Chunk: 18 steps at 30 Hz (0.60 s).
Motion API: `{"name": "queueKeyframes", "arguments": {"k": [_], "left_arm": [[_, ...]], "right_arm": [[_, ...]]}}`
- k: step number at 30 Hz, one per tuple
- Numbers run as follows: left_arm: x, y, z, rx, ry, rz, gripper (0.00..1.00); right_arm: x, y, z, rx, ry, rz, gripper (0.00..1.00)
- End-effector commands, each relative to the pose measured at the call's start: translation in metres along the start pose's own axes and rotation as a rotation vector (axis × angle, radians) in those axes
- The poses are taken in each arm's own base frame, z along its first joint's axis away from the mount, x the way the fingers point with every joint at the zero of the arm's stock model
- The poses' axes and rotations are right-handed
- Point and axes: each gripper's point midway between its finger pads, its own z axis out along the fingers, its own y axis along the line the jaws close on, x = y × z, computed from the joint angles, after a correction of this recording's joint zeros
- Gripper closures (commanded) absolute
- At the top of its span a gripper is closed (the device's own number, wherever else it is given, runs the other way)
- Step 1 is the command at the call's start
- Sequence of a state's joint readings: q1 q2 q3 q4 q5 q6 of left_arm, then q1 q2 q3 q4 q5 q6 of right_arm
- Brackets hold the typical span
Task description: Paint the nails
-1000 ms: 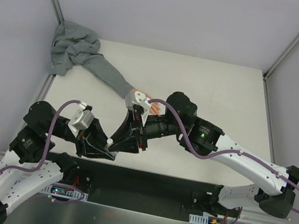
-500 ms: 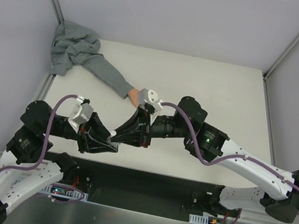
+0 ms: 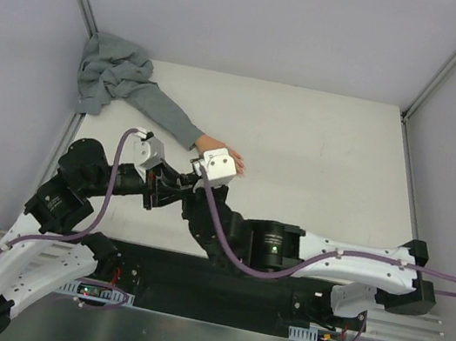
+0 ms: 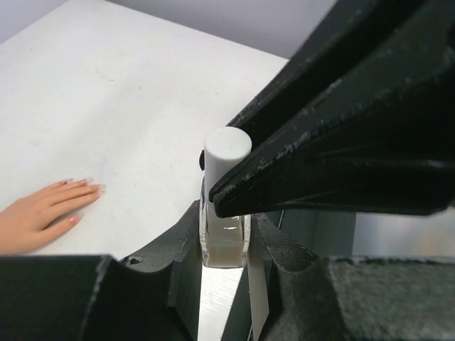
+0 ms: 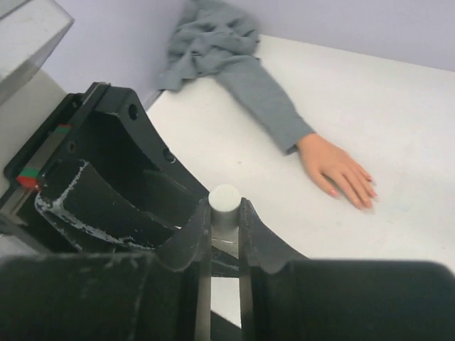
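The fake hand (image 3: 213, 144) lies palm down on the white table, its grey sleeve (image 3: 163, 113) running back left. Its pinkish nails (image 5: 353, 197) show at the fingertips, also in the left wrist view (image 4: 89, 182). My left gripper (image 4: 226, 238) is shut on the clear body of a small bottle (image 4: 225, 238) and holds it upright. My right gripper (image 5: 225, 213) is shut on the bottle's white cap (image 5: 225, 201). In the top view both grippers, left (image 3: 171, 192) and right (image 3: 190, 189), meet just near-left of the hand; the bottle is hidden there.
The sleeve ends in a bunched grey cloth (image 3: 109, 70) at the table's back left corner. The white table (image 3: 328, 153) stretches to the right of the hand. A black strip (image 3: 218, 279) runs along the near edge by the arm bases.
Both grippers, still joined at the bottle, have moved away from the near edge toward the hand. The right arm has folded low along the near edge; the left wrist has swung up and right.
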State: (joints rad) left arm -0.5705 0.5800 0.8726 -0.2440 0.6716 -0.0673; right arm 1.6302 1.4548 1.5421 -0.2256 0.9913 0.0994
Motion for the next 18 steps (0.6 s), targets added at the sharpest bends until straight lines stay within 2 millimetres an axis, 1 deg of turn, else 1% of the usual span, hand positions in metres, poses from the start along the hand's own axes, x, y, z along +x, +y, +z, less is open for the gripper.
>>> {"name": "queueKeyframes", "arguments": {"k": [1,2,3,4,5,6,7,8,9,10,11,12,13,14,15,16,17,18], "left_arm": [[-0.045,0.041,0.001,-0.209,-0.142,0.124,1.00],[-0.039,0.040,0.001,-0.203,-0.135,0.114,1.00],[-0.039,0.036,-0.001,-0.192,-0.144,0.105,1.00],[-0.036,0.033,-0.002,-0.179,-0.143,0.098,1.00],[-0.029,0.031,-0.001,-0.169,-0.134,0.087,1.00],[-0.029,0.025,-0.005,-0.154,-0.145,0.082,1.00],[-0.025,0.019,-0.005,-0.118,-0.138,0.078,1.00],[-0.019,0.015,-0.005,-0.099,-0.129,0.072,1.00],[-0.015,0.009,-0.007,-0.075,-0.118,0.066,1.00],[-0.011,0.002,-0.008,-0.037,-0.106,0.063,1.00],[-0.011,-0.004,-0.009,-0.014,-0.100,0.061,1.00],[-0.007,-0.009,-0.012,0.003,-0.087,0.049,1.00],[-0.007,-0.015,-0.013,0.031,-0.084,0.046,1.00],[-0.006,-0.027,-0.015,0.092,-0.077,0.046,1.00],[-0.008,-0.034,-0.018,0.123,-0.079,0.032,1.00],[-0.008,-0.043,-0.020,0.164,-0.075,0.027,1.00],[-0.009,-0.058,-0.024,0.248,-0.064,0.024,1.00],[-0.009,-0.066,-0.025,0.292,-0.051,-0.001,1.00]], "right_arm": [[0.011,0.006,-0.009,0.096,-0.016,-0.031,0.92],[0.005,0.010,-0.010,0.056,-0.034,-0.038,0.87],[0.004,0.015,-0.010,0.009,-0.029,-0.036,0.82],[0.002,0.016,-0.011,-0.013,-0.030,-0.045,0.67],[-0.005,0.017,-0.013,-0.042,-0.035,-0.043,0.60],[-0.006,0.018,-0.014,-0.073,-0.030,-0.078,0.53],[-0.009,0.017,-0.017,-0.094,-0.029,-0.080,0.40],[-0.014,0.012,-0.023,-0.126,-0.030,-0.072,0.35],[-0.016,0.016,-0.027,-0.199,-0.019,-0.070,0.31],[-0.016,0.015,-0.030,-0.233,-0.012,-0.070,0.26],[-0.017,0.014,-0.033,-0.271,-0.007,-0.069,0.25],[-0.019,0.015,-0.042,-0.385,0.006,-0.062,0.24],[-0.019,0.016,-0.047,-0.451,0.019,-0.064,0.23],[-0.020,0.019,-0.053,-0.532,0.026,-0.062,0.21],[-0.016,0.023,-0.063,-0.686,0.054,-0.061,0.19],[-0.018,0.026,-0.069,-0.773,0.061,-0.057,0.16],[-0.018,0.031,-0.078,-0.869,0.066,-0.064,0.16],[-0.018,0.033,-0.087,-0.971,0.070,-0.077,0.16]]}}
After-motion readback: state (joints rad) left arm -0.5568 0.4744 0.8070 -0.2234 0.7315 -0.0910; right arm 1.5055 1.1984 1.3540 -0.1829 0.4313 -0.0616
